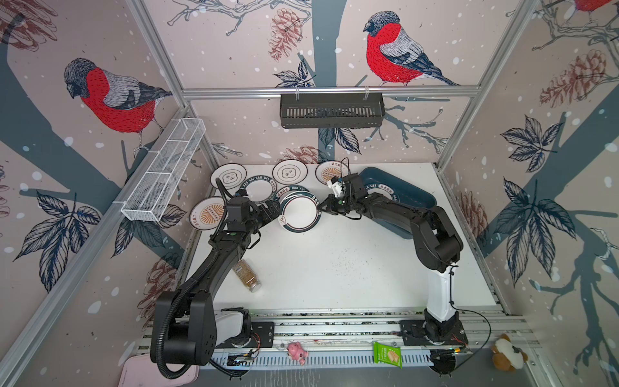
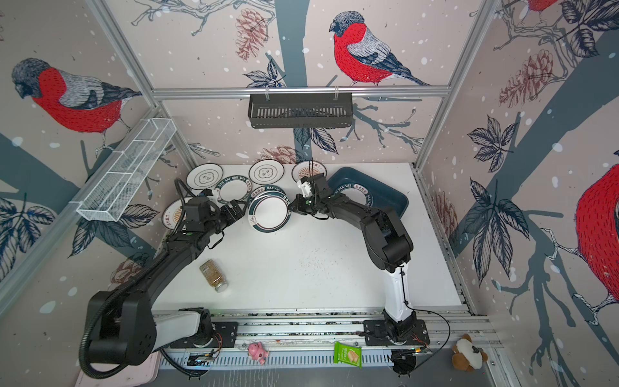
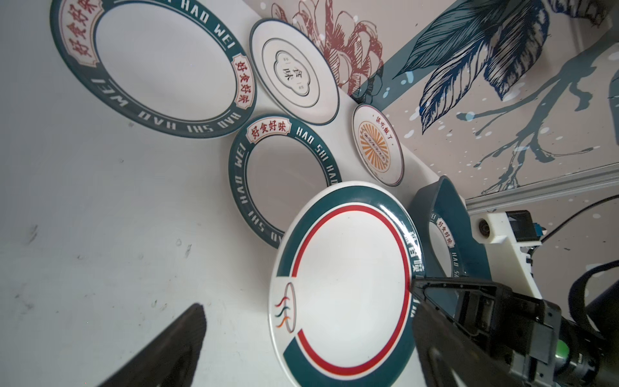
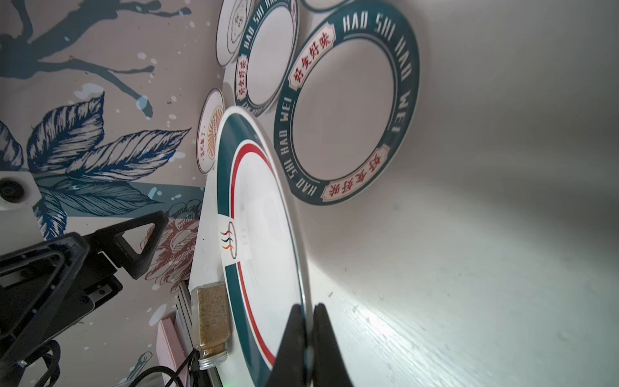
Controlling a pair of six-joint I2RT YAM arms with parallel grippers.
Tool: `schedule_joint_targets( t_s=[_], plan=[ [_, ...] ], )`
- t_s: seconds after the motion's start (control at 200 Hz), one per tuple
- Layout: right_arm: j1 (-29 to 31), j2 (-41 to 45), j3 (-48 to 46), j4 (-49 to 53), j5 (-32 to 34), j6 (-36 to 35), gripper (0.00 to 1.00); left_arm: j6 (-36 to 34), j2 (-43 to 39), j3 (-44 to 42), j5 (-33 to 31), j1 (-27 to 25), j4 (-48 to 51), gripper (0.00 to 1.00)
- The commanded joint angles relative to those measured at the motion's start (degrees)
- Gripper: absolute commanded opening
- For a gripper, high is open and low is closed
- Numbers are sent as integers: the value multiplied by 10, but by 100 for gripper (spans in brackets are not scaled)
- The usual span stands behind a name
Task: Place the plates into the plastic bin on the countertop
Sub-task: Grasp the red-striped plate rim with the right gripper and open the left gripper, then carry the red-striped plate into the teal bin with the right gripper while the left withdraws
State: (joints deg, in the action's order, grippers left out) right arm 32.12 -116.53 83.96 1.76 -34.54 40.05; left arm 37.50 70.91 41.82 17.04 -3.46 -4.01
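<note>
Red-ringed plate held tilted over table, rim pinched by right claw. Left claw spread wide, positioned beside the opposite rim.

The right gripper pinches the red-ringed plate by its rim, near the plastic bin

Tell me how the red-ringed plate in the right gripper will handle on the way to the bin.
Likely stiff: the red-ringed plate holds its shape pinched at one rim point by the right gripper. Its glossy glaze suggests it may slip or pivot. Probably breakable if dropped.
</note>
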Motion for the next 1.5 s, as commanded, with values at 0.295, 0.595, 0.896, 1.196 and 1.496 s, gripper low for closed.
schedule_joint_targets(
  t_s=[0.295, 0.595, 0.896, 1.196, 1.496],
  plan=[
    [-90, 42, 24, -27, -42, 23, 3, -3, 6, 29, 55, -50, -65, 96],
    [-165, 83, -13, -44, -37, 32, 2, -41, 55, 72, 67, -153, -130, 96],
    [-242, 147, -107, -80, -6, 62, 2, -64, 138, 143, 65, -225, -156, 96],
    [-299, 178, -178, -92, 25, 75, 2, -66, 226, 210, 82, -275, -177, 96],
    [-335, 180, -229, -126, 36, 89, 2, -74, 307, 289, 107, -314, -165, 96]
  ],
)
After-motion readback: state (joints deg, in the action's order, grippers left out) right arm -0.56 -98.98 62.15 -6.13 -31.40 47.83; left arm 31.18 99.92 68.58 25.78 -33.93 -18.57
